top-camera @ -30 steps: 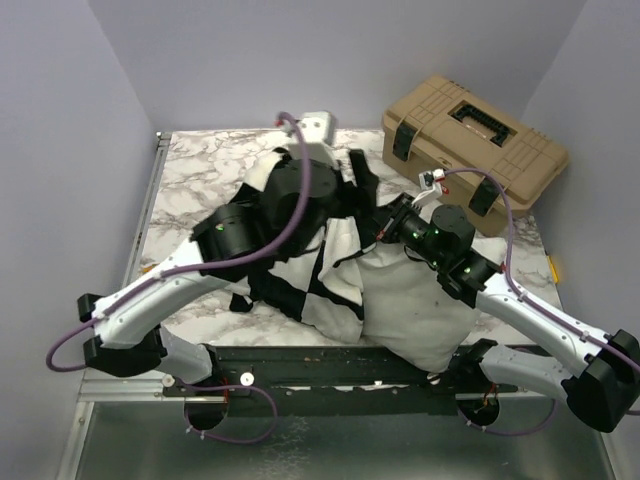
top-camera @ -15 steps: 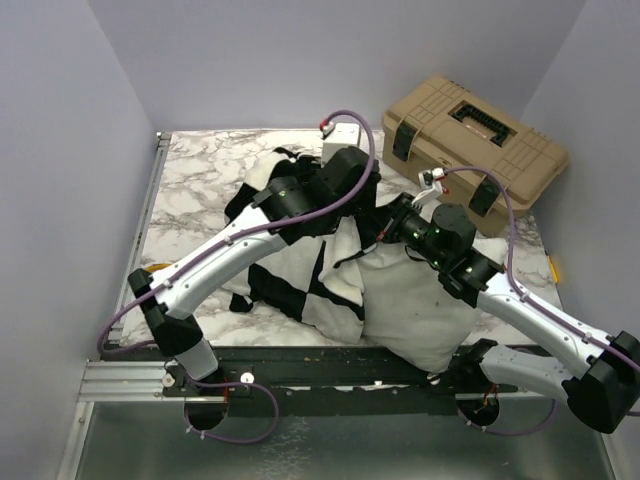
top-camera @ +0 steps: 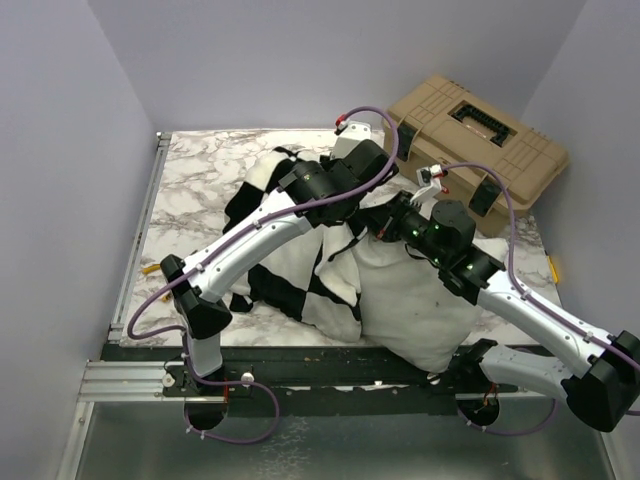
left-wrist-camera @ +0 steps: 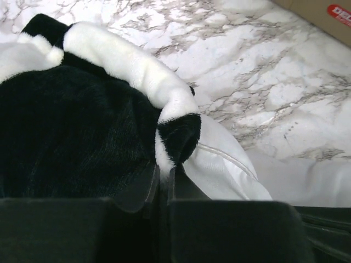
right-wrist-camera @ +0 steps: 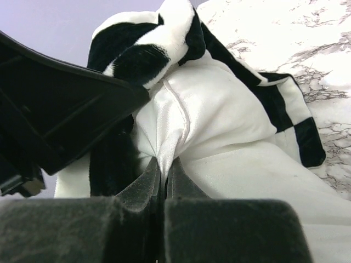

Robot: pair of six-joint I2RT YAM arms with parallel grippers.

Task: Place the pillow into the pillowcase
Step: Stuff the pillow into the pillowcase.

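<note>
Overhead view, centre-left: the pillowcase [top-camera: 285, 275] lies crumpled on the marble table [top-camera: 190, 190], its length running from the upper centre down toward the lower left. It is limp plush that will sag and fold wherever it is unsupported. The best hold is the hem at the mouth, and the left gripper [left-wrist-camera: 163, 176] is there now, fingers pressed together on that black-and-white edge. Centre of frame: the right gripper [right-wrist-camera: 163, 171] is closed narrow on a fold of smooth white cloth, judged to be the pillow [top-camera: 420, 300]. The pillow is light, puffy and likely slippery, so a pinch at a corner or seam is the surest hold. It lies lower centre-right, with its long axis running from the bottom edge up and left toward the case mouth; how far it has entered is hidden. A tan toolbox [top-camera: 470, 140] stands upper right, apart from both.
</note>
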